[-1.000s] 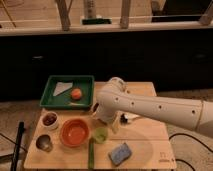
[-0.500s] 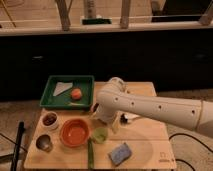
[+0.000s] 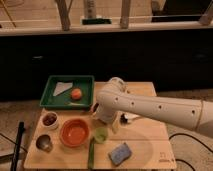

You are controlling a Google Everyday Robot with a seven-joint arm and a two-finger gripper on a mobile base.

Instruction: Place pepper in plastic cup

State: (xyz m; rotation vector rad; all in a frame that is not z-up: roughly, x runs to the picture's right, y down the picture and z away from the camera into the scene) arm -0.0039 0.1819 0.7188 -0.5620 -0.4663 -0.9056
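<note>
From my remote station, I read the following on the wooden counter [image 3: 145, 142].

The white arm [image 3: 150, 106] enters from the right and bends down over the counter's middle. The gripper [image 3: 102, 120] sits at its lower end, just above and beside the plastic cup [image 3: 101, 135]. The fingers are open.

The plastic cup is a small translucent light-green vessel, standing upright just right of the orange bowl [image 3: 75, 132] and near the counter's front half.

The pepper [image 3: 92, 155] lies flat on the counter, outside the cup — a long dark green strip running from just below the cup toward the front edge. It lies between the orange bowl and the blue sponge [image 3: 120, 153], close to both.

Other items:
- A green tray [image 3: 50, 95] at the back left holds a white cloth [image 3: 62, 88] and an orange fruit [image 3: 76, 94].
- A small white bowl [image 3: 49, 120] with dark contents stands left of the orange bowl.
- A grey metal cup [image 3: 44, 143] stands at the front left corner.
</note>
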